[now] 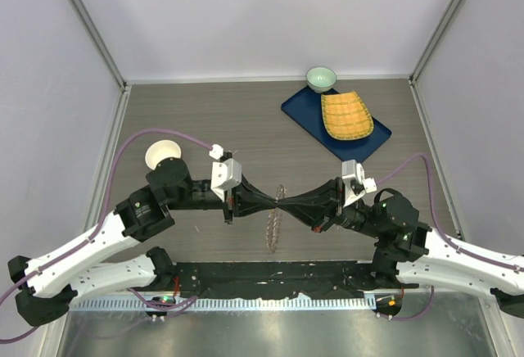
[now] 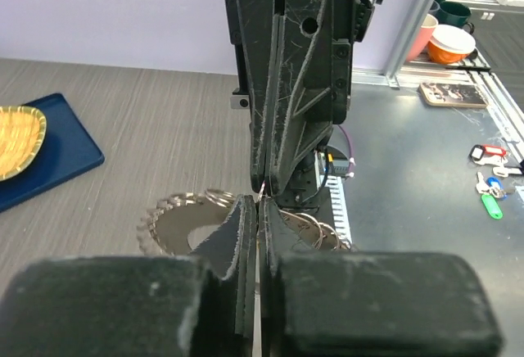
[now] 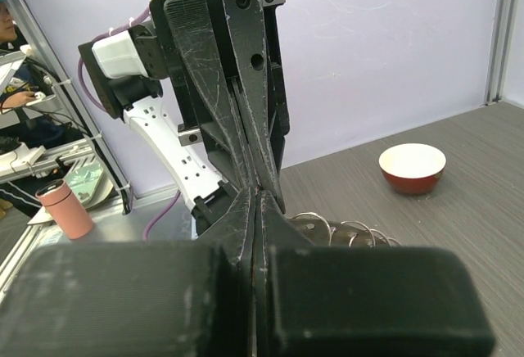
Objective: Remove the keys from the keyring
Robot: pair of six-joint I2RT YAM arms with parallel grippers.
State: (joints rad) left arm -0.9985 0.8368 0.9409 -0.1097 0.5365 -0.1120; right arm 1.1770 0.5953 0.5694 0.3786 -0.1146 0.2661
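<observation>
The keyring (image 1: 274, 219) hangs edge-on between the two arms, fringed with grey-bronze keys (image 1: 271, 238). My left gripper (image 1: 273, 204) and right gripper (image 1: 286, 203) meet tip to tip at its upper part, and both are shut on it. In the left wrist view my left gripper (image 2: 259, 203) pinches a thin metal edge; keys (image 2: 173, 224) fan out to the left and small rings (image 2: 318, 230) to the right. In the right wrist view my right gripper (image 3: 258, 194) is shut, with the keys and rings (image 3: 348, 232) just right of the tips. Which piece each pad grips is hidden.
A white bowl, red outside (image 1: 164, 155) (image 3: 413, 167), stands by the left arm. A blue tray (image 1: 304, 110) (image 2: 57, 156) with a yellow woven dish (image 1: 346, 116) (image 2: 16, 137) lies at the back right, with a small green bowl (image 1: 321, 78) behind it. A metal strip (image 1: 262, 324) runs along the near edge.
</observation>
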